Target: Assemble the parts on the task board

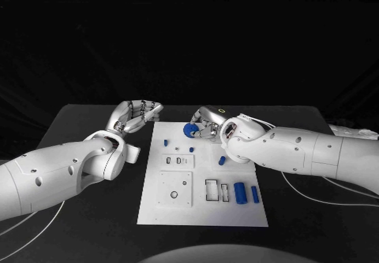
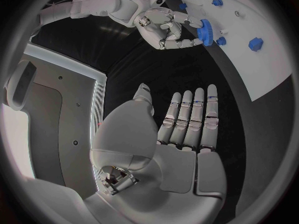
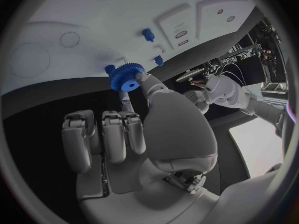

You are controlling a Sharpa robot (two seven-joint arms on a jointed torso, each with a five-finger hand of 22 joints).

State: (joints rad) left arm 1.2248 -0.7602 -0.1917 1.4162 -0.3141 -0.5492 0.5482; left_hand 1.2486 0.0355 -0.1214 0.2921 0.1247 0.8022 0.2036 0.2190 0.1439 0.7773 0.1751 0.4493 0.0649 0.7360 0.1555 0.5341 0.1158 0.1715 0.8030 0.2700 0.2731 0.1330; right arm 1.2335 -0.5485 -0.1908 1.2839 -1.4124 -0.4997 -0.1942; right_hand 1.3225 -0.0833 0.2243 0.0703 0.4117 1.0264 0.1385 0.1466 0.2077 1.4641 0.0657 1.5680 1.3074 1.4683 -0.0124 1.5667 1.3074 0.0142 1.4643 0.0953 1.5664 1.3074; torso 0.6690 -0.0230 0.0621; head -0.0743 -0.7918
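Two blue cylinders (image 1: 240, 193) lie on the task board (image 1: 203, 216) beside its rectangular slots. The right hand (image 1: 207, 125) pinches a blue gear (image 1: 190, 130) over the board's far end; the left hand (image 1: 136, 116) rests empty, fingers partly bent and together.

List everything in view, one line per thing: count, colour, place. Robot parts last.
Table: one, black, under everything.
Task board: one, white, middle of the table, with raised white blocks and cut-out slots on it.
Gear: one, blue, toothed, at the board's far edge, pinched by the right hand.
Small pegs: four, blue, on the board's far half, one of them nearer the right edge.
Cylinders: two, blue, lying side by side near the board's right edge, the thicker one inward.
Cables: thin, pale, on the table by each arm.
Left hand: one, silver, beside the board's far left corner, fingers partly bent, holding nothing.
Right hand: one, silver, over the board's far edge, holding the gear.
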